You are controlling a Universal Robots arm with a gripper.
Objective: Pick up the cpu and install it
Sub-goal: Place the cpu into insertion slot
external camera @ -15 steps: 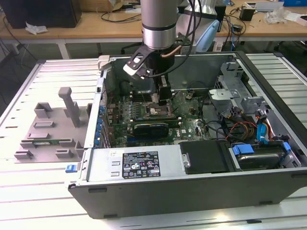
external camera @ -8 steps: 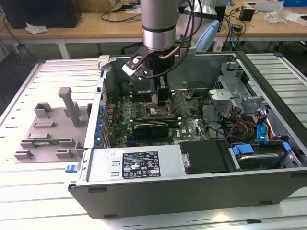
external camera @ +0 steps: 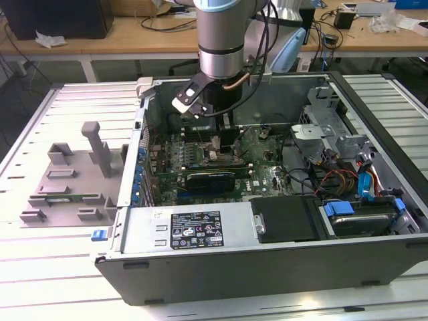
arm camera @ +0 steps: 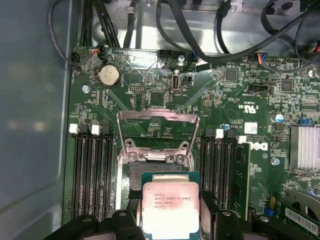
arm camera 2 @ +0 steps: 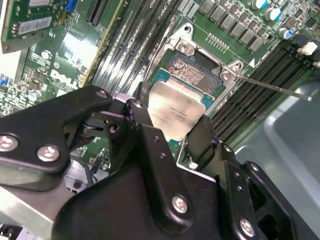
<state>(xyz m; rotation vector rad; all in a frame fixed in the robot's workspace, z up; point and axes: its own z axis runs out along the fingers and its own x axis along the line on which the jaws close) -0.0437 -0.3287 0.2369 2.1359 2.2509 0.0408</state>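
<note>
One cpu (arm camera 2: 180, 106) held by one gripper (arm camera 2: 171, 126) over one socket (arm camera 2: 191, 71).

silver cpu (arm camera: 171, 209), green rim, over socket (arm camera 2: 197, 70)

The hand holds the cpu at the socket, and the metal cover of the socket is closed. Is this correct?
No, the metal cover is swung open, not closed; the first wrist view shows it lying back from the socket. The hand does hold the cpu there.
</note>
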